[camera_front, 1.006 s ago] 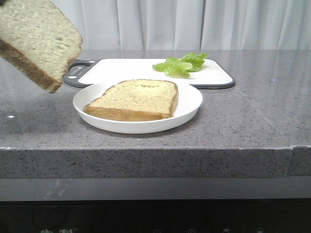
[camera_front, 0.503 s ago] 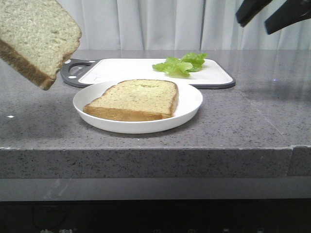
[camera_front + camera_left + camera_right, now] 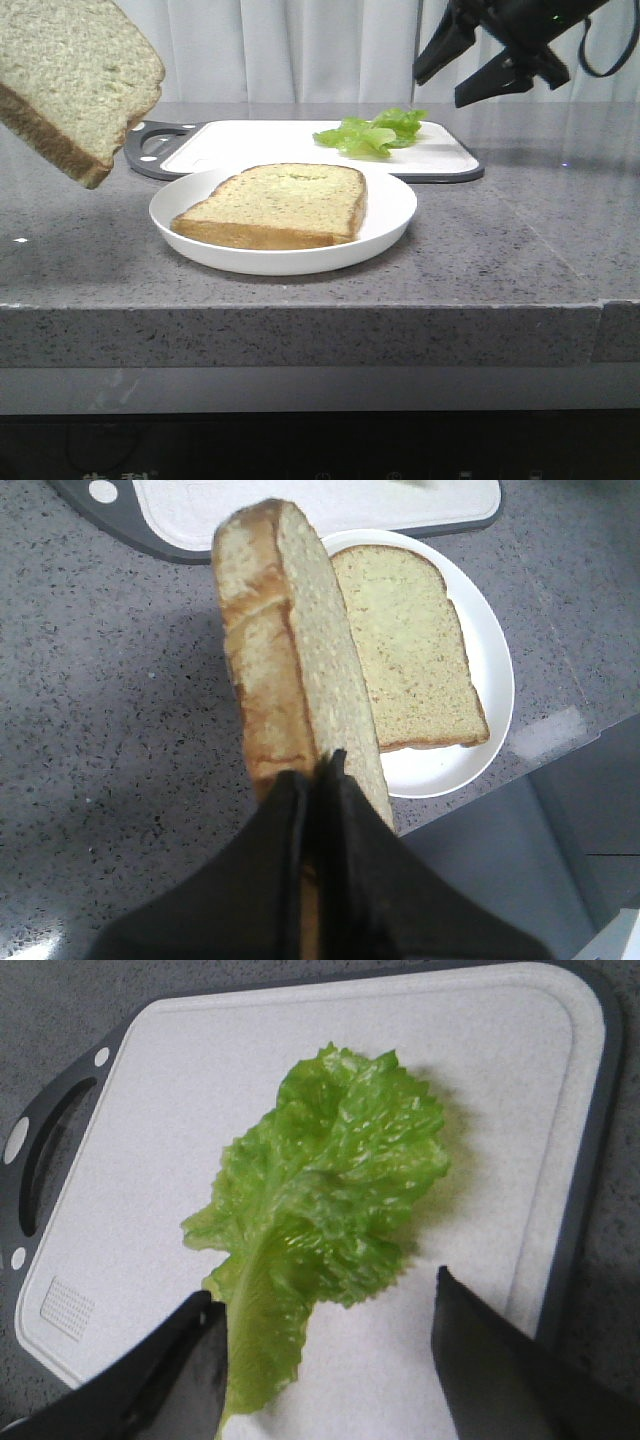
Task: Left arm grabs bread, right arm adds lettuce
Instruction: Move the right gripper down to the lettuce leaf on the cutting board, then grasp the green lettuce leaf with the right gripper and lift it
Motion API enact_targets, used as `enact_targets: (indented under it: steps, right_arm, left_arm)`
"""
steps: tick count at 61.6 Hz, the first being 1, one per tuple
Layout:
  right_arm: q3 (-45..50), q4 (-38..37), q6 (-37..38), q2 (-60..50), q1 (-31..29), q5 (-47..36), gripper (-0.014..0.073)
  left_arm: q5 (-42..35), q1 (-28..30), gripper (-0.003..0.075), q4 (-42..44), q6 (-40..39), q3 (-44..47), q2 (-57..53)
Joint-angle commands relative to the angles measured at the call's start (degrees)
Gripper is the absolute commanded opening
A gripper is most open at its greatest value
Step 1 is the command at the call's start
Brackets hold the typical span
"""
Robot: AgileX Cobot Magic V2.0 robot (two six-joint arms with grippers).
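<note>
My left gripper (image 3: 315, 770) is shut on the bread (image 3: 290, 650), pinching the thick slice on edge above the counter beside the plate. In the front view the bread (image 3: 70, 80) hangs in the air at the upper left, and the left gripper itself is out of frame. The lettuce (image 3: 372, 131) lies on the white cutting board (image 3: 260, 140) at the back. My right gripper (image 3: 440, 90) is open and empty, hovering above and just right of the leaf. In the right wrist view the lettuce (image 3: 320, 1190) lies ahead of and partly between the spread jaws of the right gripper (image 3: 322, 1288).
A white plate (image 3: 395, 205) at the counter's middle holds a thinner bread slice (image 3: 285, 200), also seen in the left wrist view (image 3: 410, 650). The cutting board (image 3: 150, 1110) has a dark rim and handle. The counter's front edge is close.
My right arm has come in from the upper right and moved left and down toward the lettuce, jaws open. The bread in my left gripper has barely moved.
</note>
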Motion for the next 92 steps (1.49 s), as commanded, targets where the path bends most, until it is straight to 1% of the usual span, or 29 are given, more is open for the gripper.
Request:
enact_targets:
  steps: [1, 13, 20, 25, 27, 34, 41, 45, 48, 59, 66, 72, 78, 82, 86, 92]
  right_arm:
    - [-4.6, 3.7, -0.8, -0.4, -0.3, 0.1, 0.0468]
    - [-8.4, 4.4, -0.8, 4.1, 0.5, 0.4, 0.0468]
    - [-9.9, 4.4, -1.6, 5.8, 2.3, 0.6, 0.0468]
    - [-10.2, 4.4, -2.2, 6.1, 3.3, -0.2, 0.0437]
    - [-10.2, 4.3, -2.3, 6.1, 3.6, -0.5, 0.0407]
    - [-10.2, 4.3, -2.3, 6.1, 3.8, -1.8, 0.0215]
    - [-10.2, 4.3, -2.3, 6.1, 3.7, -2.6, 0.0046]
    - [-10.2, 4.3, -2.5, 6.1, 3.7, -2.9, -0.0037]
    - [-10.2, 4.3, -2.8, 6.0, 3.7, -2.9, -0.0073]
    - [-10.2, 4.3, -3.2, 3.2, 3.6, 0.2, -0.0066]
    - [-10.1, 4.3, -4.6, -1.0, 3.6, 4.8, -0.0066]
    - [-8.8, 4.4, -4.7, -5.3, 3.6, 6.4, -0.0066]
    - [-4.1, 5.0, -6.1, -10.7, 3.6, 5.8, -0.0066]
    - [0.4, 6.9, -8.7, -14.4, 3.6, 6.5, -0.0066]
    - [4.7, 9.5, -12.0, -18.0, 3.6, 8.6, -0.0066]
    - [9.5, 13.4, -17.4, -21.7, 3.6, 14.0, -0.0066]
  left_arm:
    - [-1.9, 0.1, -0.002, -2.7, 0.2, -1.4, -1.4]
    - [-1.9, 0.1, -0.002, -2.7, 0.2, -1.4, -1.4]
    - [-1.9, 0.1, -0.002, -2.7, 0.2, -1.4, -1.4]
    - [-1.9, 0.1, -0.002, -2.7, 0.2, -1.4, -1.4]
    - [-1.9, 0.1, -0.002, -2.7, 0.2, -1.4, -1.4]
    - [-1.9, 0.1, -0.002, -2.7, 0.2, -1.4, -1.4]
    - [-1.9, 0.1, -0.002, -2.7, 0.2, -1.4, -1.4]
    - [-1.9, 0.1, -0.002, -2.7, 0.2, -1.4, -1.4]
    - [-1.9, 0.1, -0.002, -2.7, 0.2, -1.4, -1.4]
    - [-1.9, 0.1, -0.002, -2.7, 0.2, -1.4, -1.4]
    - [-1.9, 0.1, -0.002, -2.7, 0.2, -1.4, -1.4]
    - [-1.9, 0.1, -0.002, -2.7, 0.2, -1.4, -1.4]
    - [-1.9, 0.1, -0.002, -2.7, 0.2, -1.4, -1.4]
    - [-1.9, 0.1, -0.002, -2.7, 0.2, -1.4, -1.4]
    - [-2.2, 0.1, -0.002, -2.7, 0.2, -1.4, -1.4]
    - [-2.4, 0.1, -0.002, -2.7, 0.2, -1.4, -1.4]
